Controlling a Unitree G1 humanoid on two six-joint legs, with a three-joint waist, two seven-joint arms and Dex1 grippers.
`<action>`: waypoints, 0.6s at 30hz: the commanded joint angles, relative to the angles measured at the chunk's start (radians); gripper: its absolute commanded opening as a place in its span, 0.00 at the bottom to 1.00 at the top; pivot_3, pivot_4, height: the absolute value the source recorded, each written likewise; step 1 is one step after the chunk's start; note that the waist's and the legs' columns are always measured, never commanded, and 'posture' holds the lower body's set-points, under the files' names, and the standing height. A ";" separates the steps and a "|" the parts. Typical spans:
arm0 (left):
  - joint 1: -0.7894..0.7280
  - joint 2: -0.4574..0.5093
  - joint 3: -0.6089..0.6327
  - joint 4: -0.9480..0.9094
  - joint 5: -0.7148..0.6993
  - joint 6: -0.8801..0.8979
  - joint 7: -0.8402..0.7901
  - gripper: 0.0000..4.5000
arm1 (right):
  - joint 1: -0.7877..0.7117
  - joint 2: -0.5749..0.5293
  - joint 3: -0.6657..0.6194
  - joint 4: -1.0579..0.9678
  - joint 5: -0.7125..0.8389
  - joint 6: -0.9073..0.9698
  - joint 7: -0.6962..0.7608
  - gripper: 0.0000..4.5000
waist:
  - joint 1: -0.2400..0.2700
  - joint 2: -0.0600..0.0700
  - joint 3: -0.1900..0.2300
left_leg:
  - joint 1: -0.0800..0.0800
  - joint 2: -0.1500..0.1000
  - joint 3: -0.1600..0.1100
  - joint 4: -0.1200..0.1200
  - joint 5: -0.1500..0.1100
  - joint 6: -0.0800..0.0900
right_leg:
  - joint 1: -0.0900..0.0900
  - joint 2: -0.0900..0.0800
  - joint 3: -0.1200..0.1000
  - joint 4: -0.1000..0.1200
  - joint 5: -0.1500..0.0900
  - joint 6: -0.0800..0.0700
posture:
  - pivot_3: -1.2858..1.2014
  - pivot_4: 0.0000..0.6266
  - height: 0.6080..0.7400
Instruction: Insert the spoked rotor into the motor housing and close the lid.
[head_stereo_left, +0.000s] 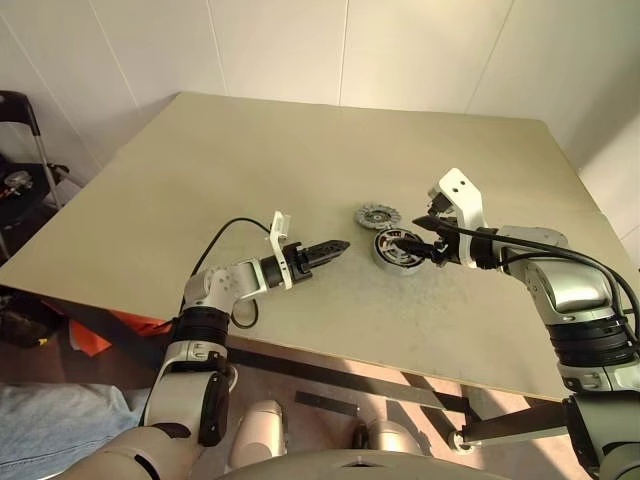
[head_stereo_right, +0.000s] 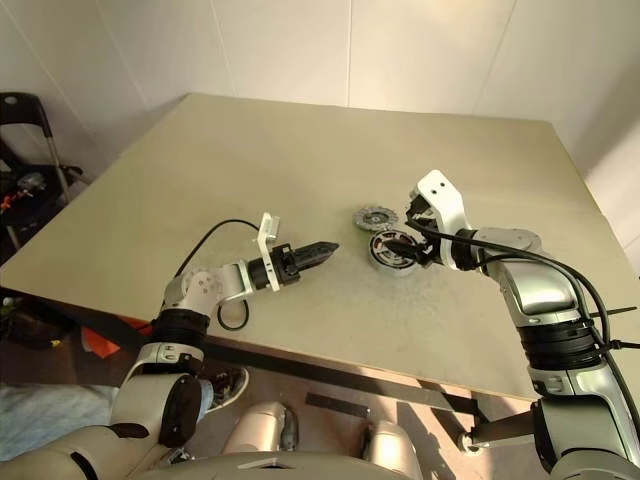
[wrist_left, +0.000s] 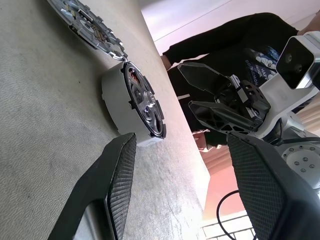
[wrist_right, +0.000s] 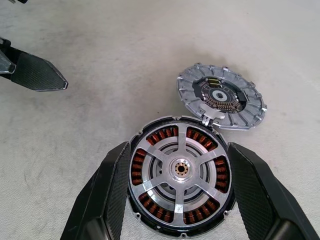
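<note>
Beige table (head_stereo_left: 250, 180) before white walls (head_stereo_left: 280, 40); both grippers, left (head_stereo_left: 335, 247) and right (head_stereo_left: 418, 240), spread, empty.

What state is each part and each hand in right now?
Spoked rotor: seated inside the housing.
Motor housing: flat on the table, uncovered.
Lid: off, lying beside the housing, touching its rim.
Right hand: open, fingers above the housing.
Left hand: open, empty, off to the side.
</note>
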 joint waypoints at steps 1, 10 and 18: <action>-0.014 0.006 -0.001 -0.019 -0.016 -0.011 -0.004 0.67 | -0.028 0.009 -0.030 0.002 0.005 -0.015 -0.020 0.77 | 0.000 0.000 0.000 | 0.000 0.000 0.000 0.000 0.000 0.000 | 0.000 0.000 0.000 0.000 0.000 0.000 | 0.52 0.00 1.00; -0.019 0.030 0.022 -0.031 -0.017 -0.051 0.016 0.67 | 0.017 0.141 0.023 0.157 -0.031 -0.071 -0.103 0.77 | -0.003 0.000 0.000 | 0.000 0.000 0.000 0.000 0.000 -0.001 | 0.000 0.000 0.000 0.000 0.000 0.000 | 0.52 0.00 1.00; -0.006 0.043 0.025 -0.039 -0.023 -0.055 0.033 0.67 | 0.034 0.214 0.010 0.300 -0.071 -0.123 -0.159 0.49 | -0.007 -0.005 -0.004 | 0.012 0.000 0.000 -0.001 0.000 -0.001 | 0.011 0.000 0.000 -0.001 -0.001 0.001 | 0.52 0.00 1.00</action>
